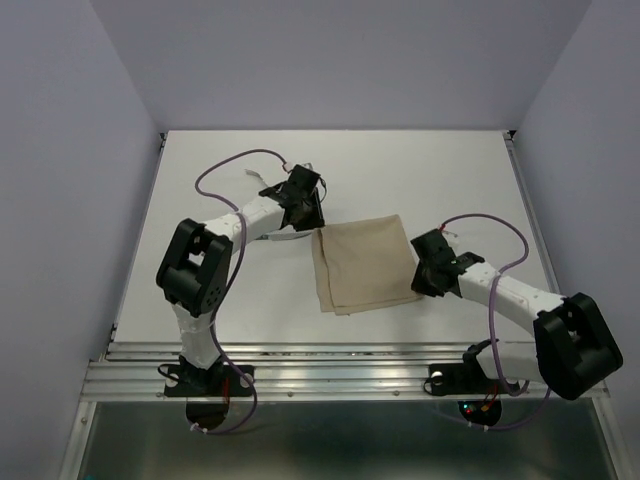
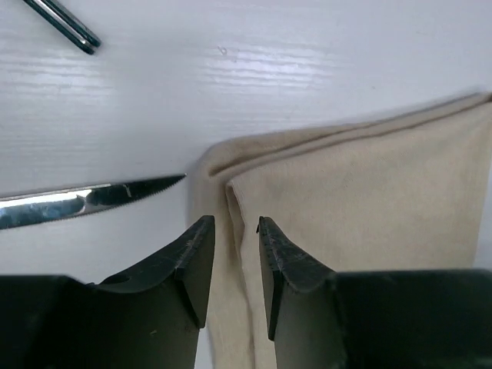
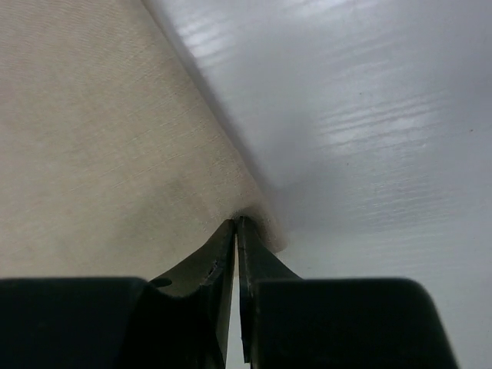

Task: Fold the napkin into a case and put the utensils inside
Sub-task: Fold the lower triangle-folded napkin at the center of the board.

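Note:
The beige napkin (image 1: 365, 262) lies folded in layers on the white table, mid-right. My left gripper (image 1: 312, 222) is at its far left corner. In the left wrist view its jaws (image 2: 235, 227) stand slightly apart, straddling the napkin's (image 2: 361, 200) folded edge without pinching it. A silvery knife (image 2: 92, 198) lies just left of the cloth, its tip pointing at it. Another slim utensil (image 2: 65, 24) shows at the top left. My right gripper (image 1: 422, 280) is at the napkin's near right corner, shut on the cloth's (image 3: 100, 138) edge (image 3: 235, 224). In the top view the utensils are mostly hidden under the left arm.
Purple cables loop over both arms (image 1: 235, 160) (image 1: 500, 225). Grey walls enclose the table on three sides. A metal rail (image 1: 330, 370) runs along the near edge by the arm bases.

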`<state>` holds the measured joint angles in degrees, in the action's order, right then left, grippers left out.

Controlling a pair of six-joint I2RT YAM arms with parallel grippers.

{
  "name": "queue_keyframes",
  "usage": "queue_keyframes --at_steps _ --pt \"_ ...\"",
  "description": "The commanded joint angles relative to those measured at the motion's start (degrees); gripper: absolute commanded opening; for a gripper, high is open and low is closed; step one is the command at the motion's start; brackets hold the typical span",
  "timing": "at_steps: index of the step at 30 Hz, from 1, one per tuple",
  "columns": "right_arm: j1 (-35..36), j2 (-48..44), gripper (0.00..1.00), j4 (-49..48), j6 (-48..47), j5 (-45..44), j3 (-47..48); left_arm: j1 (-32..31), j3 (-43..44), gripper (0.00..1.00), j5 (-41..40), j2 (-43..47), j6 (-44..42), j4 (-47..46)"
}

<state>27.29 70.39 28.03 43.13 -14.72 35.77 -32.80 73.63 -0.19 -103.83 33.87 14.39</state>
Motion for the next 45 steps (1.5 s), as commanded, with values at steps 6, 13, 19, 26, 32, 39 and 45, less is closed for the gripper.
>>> queue_keyframes --at_steps 6,13,19,26,32,39,45 --pt "-0.39 0.64 0.10 -3.16 0.55 -0.22 0.00 1.07 4.60 0.37 -1.83 -4.37 -3.10 1.34" --pt "0.22 -1.93 0.13 -1.40 -2.70 0.57 8.24 5.28 -2.69 0.37 -3.06 2.92 -3.46 -0.15" --pt "7.32 7.62 0.21 -3.60 -4.46 -2.67 16.95 11.42 -8.23 0.40 -2.89 5.39 -4.51 -1.56" --pt "16.03 25.57 0.42 -4.30 -7.71 -5.76 34.35 15.82 -10.61 0.40 -3.77 3.11 -2.14 -0.68" --pt "20.26 39.09 0.54 -3.95 -11.22 -7.34 47.45 19.60 -10.44 0.40 -2.98 -1.28 -0.39 -1.38" --pt "20.79 48.25 0.56 -2.02 -12.72 -9.09 56.51 24.17 -8.33 0.39 -3.07 -5.50 0.85 -0.51" --pt "21.84 51.42 0.56 -1.40 -13.87 -10.15 60.20 24.62 -9.20 0.38 -0.17 -3.05 0.94 -2.17"
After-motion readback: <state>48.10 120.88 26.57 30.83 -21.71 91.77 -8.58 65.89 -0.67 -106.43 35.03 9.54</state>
